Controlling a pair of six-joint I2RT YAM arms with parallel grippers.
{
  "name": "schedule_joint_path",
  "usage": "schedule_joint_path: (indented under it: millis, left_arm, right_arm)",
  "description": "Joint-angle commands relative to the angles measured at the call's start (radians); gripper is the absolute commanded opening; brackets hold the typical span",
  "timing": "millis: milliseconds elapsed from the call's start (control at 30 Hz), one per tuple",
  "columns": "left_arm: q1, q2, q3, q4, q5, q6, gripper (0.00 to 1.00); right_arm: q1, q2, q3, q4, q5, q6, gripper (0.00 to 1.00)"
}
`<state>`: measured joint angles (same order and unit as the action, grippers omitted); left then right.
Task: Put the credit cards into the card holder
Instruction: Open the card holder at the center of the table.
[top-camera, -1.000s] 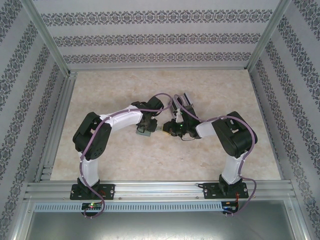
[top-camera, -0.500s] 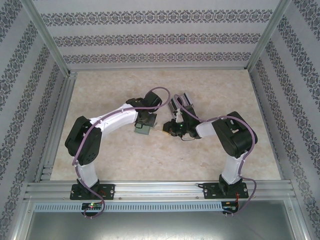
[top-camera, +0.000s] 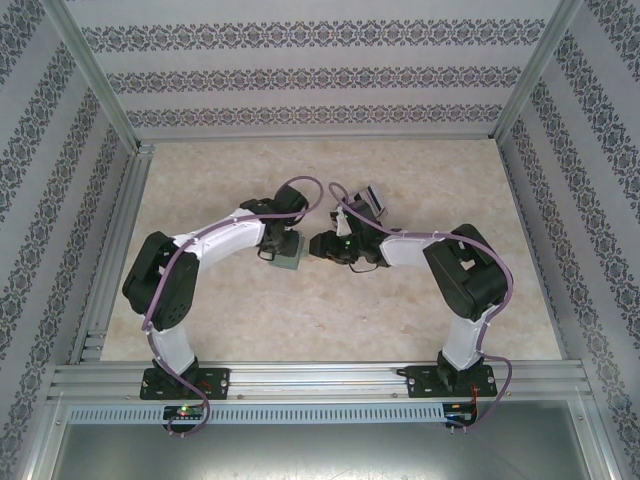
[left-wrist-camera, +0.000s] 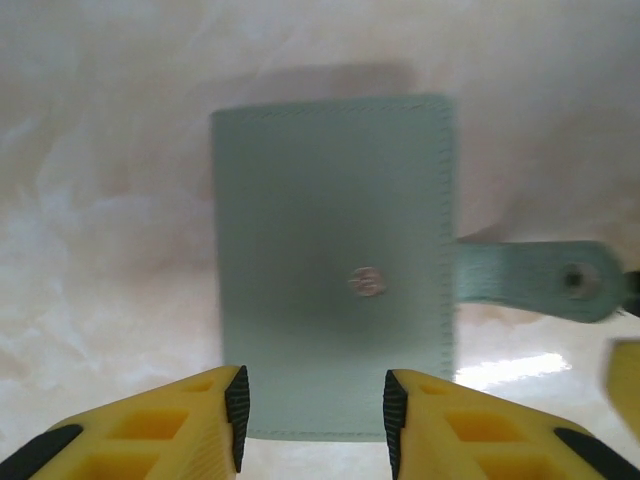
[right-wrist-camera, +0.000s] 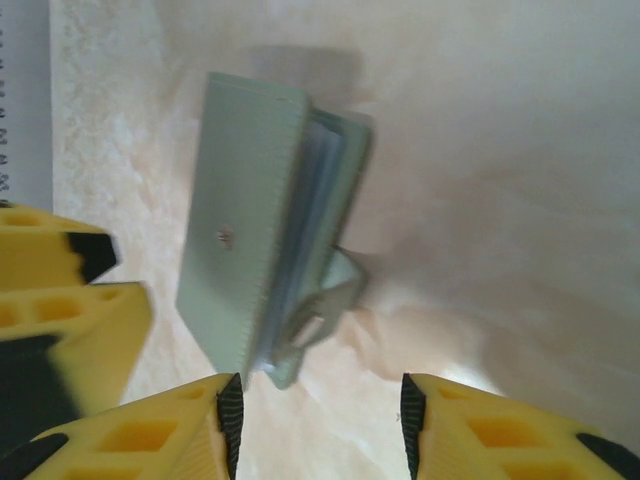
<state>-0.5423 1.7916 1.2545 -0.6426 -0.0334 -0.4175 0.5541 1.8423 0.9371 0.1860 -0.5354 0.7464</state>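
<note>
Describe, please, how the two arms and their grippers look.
Both the left arm and right arm have white links, black joints and a lilac cable looped alongside. The left gripper and right gripper have yellow latticed fingers with black pads.

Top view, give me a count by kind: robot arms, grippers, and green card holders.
Arms: 2, left arm and right arm
Grippers: 2, left gripper and right gripper
Pale green card holder: 1
Total: 5

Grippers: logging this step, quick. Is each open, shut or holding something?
Left gripper: open, holding nothing, the card holder just ahead of it.
Right gripper: open, holding nothing.
</note>
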Motion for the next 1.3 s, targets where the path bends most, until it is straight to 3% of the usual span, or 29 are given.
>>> schedule_joint_path:
  millis: [0,300,433,633,867,1267]
  left_arm:
    - [0.068,-0.085,-0.074,0.071,0.092,-0.076,0.43]
    - [0.104,-0.158,-0.142,0.118,0.132,-0.088,0.45]
    - [0.104,-0.165,-0.151,0.135,0.154,-0.078,0.47]
    - [0.104,-0.177,-0.158,0.192,0.240,-0.069,0.50]
    - [0.104,-0.186,-0.152,0.244,0.311,-0.097,0.63]
    - [0.103,-0.135,-0.141,0.303,0.391,-0.127,0.63]
  right_arm:
    - [0.016,0.018,0.044,-0.038,0.040,-0.038,0.50]
    - [0.023,0.107,0.126,-0.117,0.114,-0.053,0.46]
    - [0.020,0.107,0.139,-0.109,0.105,-0.054,0.22]
    - [0.017,0.015,0.158,-0.194,0.124,-0.118,0.06]
    - [0.019,-0.056,0.152,-0.202,0.073,-0.116,0.06]
    - [0.020,-0.114,0.149,-0.199,0.053,-0.107,0.06]
